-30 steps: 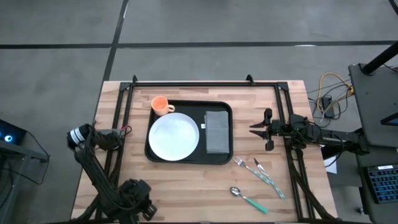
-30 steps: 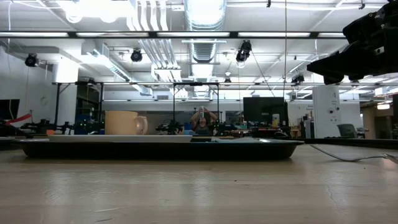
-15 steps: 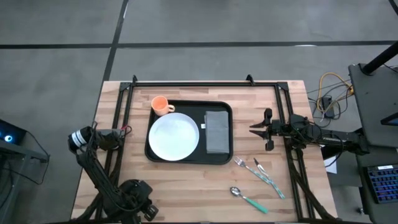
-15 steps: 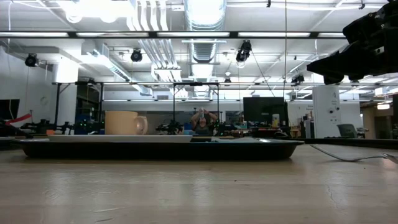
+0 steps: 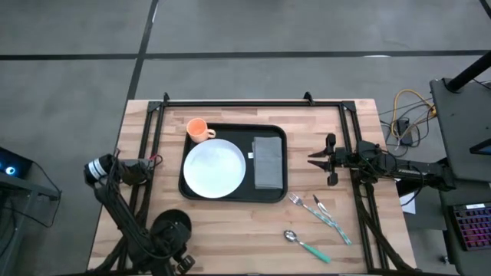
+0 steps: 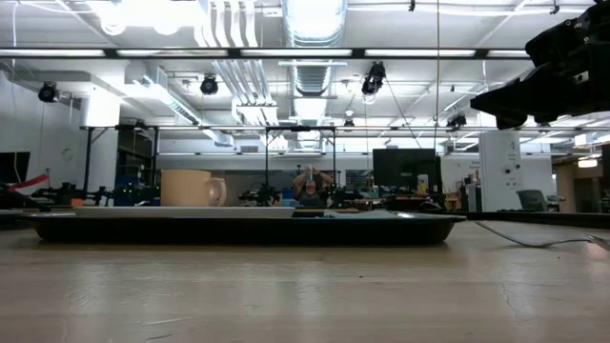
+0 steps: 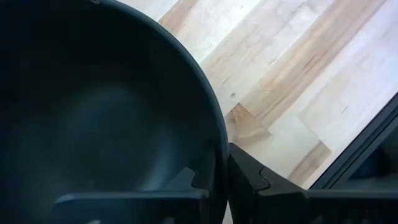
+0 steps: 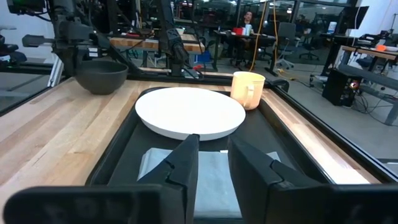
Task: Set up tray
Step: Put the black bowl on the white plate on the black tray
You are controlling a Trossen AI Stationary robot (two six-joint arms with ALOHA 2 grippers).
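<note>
Left gripper (image 7: 219,177) clamped on bowl (image 5: 172,230) rim, near bench's front-left corner. Tray (image 5: 276,135) sits mid-bench. Step: bowl pickup; next, likely lift and carry to tray.

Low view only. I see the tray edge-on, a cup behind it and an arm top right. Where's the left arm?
Observer: Left gripper is toward the lower left of the high view, jaws shut on the rim of a black bowl.
Operator: What's on the tray?
Observer: The tray holds a white plate, with a folded grey napkin on the side toward the right arm.
Operator: Cutlery?
Observer: Not loaded. A fork and a spoon lie on the table, off the tray.
Operator: Right gripper carrying anything?
Observer: No. Right gripper hovers beside the tray's napkin end, jaws slightly apart and empty.
</note>
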